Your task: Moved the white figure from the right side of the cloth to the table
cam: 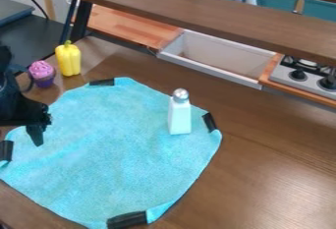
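One white figure [179, 119] stands on the cloth [105, 149], well apart from the gripper [39, 130]; long axis vertical, silver top [181, 94] up. Grip state: holding nothing; whether open or closed, I cannot tell.

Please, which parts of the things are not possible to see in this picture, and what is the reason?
In the camera view:
- White figure: far side, turned away.
- Stove: back, behind the shelf; right part, cut by the right edge.
- Arm: base, past the left edge.
- Cloth: left tip, cut by the left edge.
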Motion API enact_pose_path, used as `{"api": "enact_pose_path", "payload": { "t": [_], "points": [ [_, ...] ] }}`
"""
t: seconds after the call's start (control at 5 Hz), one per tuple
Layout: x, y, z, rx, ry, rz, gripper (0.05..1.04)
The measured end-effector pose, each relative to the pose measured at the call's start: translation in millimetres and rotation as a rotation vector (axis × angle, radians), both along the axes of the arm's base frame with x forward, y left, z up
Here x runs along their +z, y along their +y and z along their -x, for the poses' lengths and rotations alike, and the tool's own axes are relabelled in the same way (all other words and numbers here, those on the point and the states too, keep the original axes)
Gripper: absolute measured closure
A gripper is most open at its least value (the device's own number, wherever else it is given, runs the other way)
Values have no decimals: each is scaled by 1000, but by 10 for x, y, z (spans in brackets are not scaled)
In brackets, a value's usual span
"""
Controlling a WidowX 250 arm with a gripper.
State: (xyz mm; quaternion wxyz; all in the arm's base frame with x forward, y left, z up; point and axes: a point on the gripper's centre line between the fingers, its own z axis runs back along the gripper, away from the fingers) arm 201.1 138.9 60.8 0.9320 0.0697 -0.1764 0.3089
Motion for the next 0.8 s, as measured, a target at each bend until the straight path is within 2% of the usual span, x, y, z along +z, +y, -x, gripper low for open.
{"api": "enact_pose_path", "payload": {
  "t": [0.2, 0.4, 0.6, 0.8],
  "points": [
    [-38, -26, 14, 10, 18, 19, 83],
    [71, -193, -188, 17, 23, 62, 83],
    [77, -358, -417, 28, 35, 85, 83],
    [101, -525, -672, 40, 14, 77, 83]
  ]
}}
